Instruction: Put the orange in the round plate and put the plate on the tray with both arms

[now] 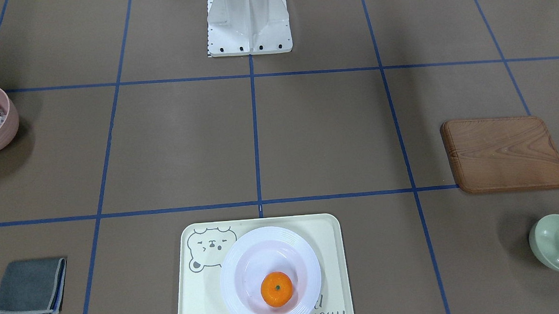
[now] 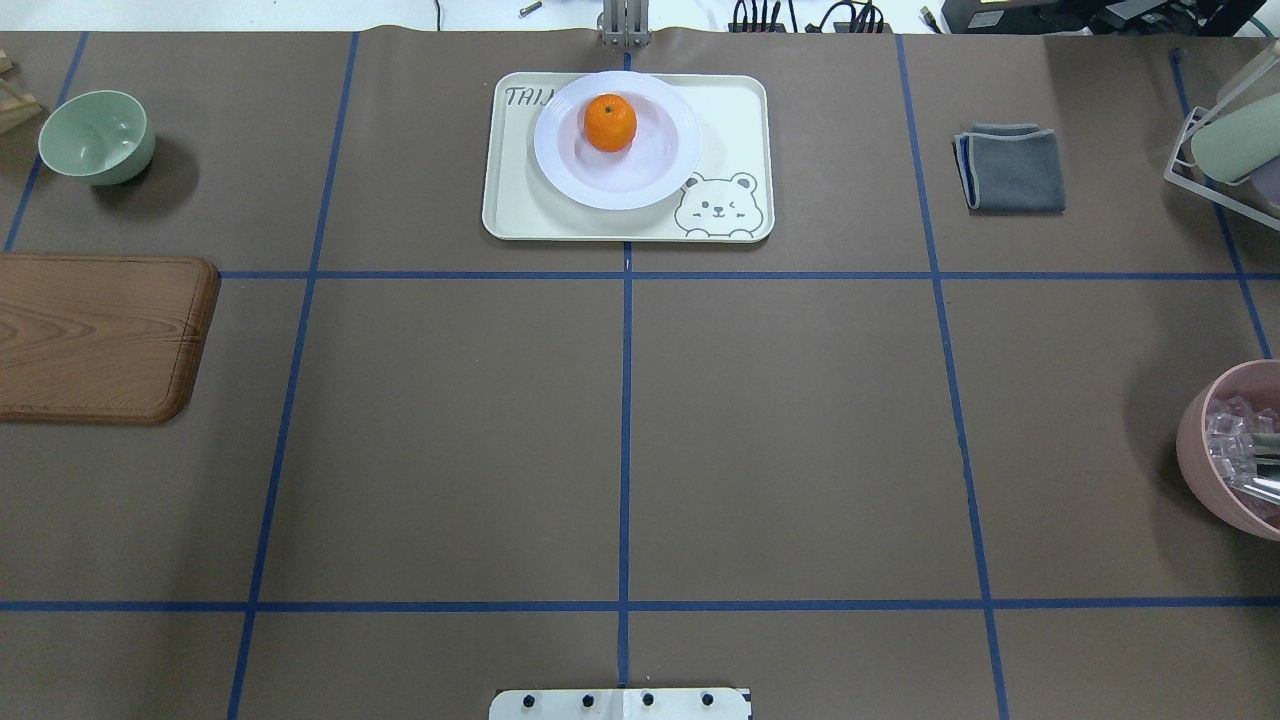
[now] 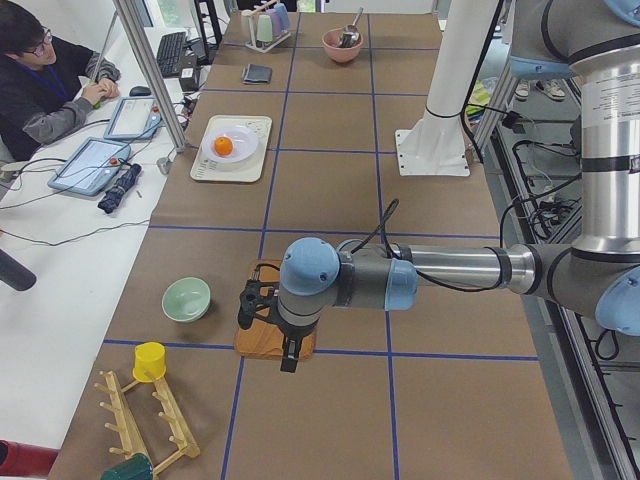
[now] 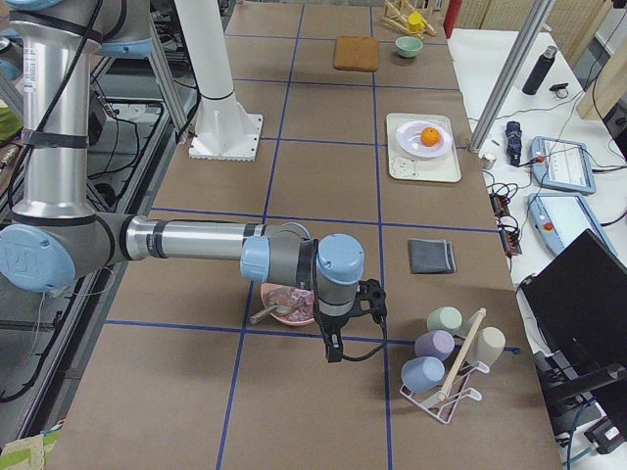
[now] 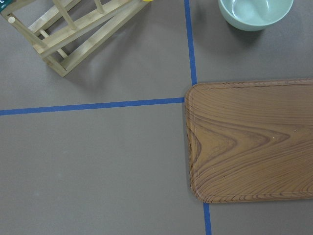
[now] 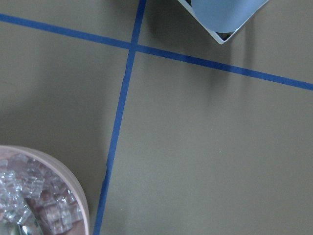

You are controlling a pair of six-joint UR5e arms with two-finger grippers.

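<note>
Orange (image 2: 610, 122), one, sits in the one round plate (image 2: 600, 185), which crowds the far edge of the one tray (image 2: 520, 200); bare table (image 2: 800, 420) surrounds it. Left gripper (image 3: 290, 358) and right gripper (image 4: 333, 351): cannot tell whether claws are apart or together.

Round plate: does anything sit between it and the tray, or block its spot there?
Nothing visible does. The round plate already rests directly on the tray, with the orange inside it. Nothing else lies on the tray around it.

Bright orange (image 1: 277, 289); white ridged round plate (image 1: 264, 251); cream bear-print tray (image 1: 331, 240).
</note>
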